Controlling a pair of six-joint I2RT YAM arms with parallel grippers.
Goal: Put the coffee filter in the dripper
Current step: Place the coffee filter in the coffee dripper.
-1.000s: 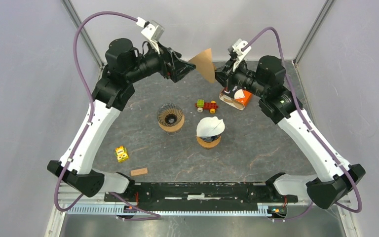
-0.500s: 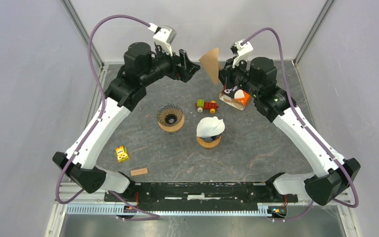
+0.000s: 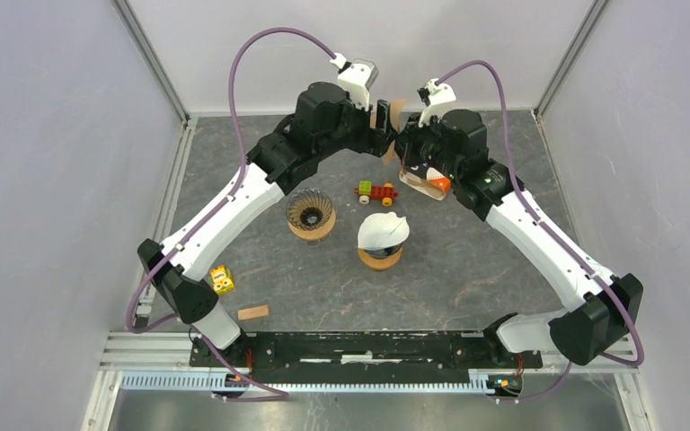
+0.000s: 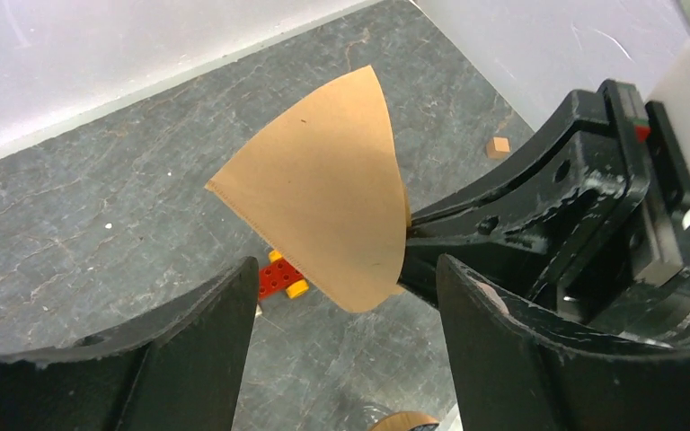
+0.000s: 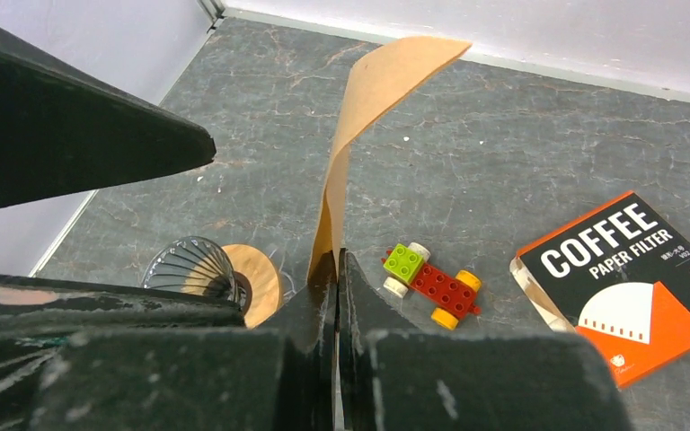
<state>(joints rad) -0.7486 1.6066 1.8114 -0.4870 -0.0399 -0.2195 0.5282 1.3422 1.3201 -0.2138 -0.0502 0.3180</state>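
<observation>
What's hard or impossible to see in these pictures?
Top view: the coffee filter shows only as a sliver, mostly hidden by the left gripper.
Top view: the filter box lies partly under the right arm.
Left wrist view: the toy car is partly behind the left gripper's finger.
Right wrist view: the dripper is partly covered by the left gripper's finger.

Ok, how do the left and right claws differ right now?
Left claw is open, jaws either side of the brown filter, gripping nothing. Right claw is shut, pinching that filter's edge. Both hang over the far side of the table.
</observation>
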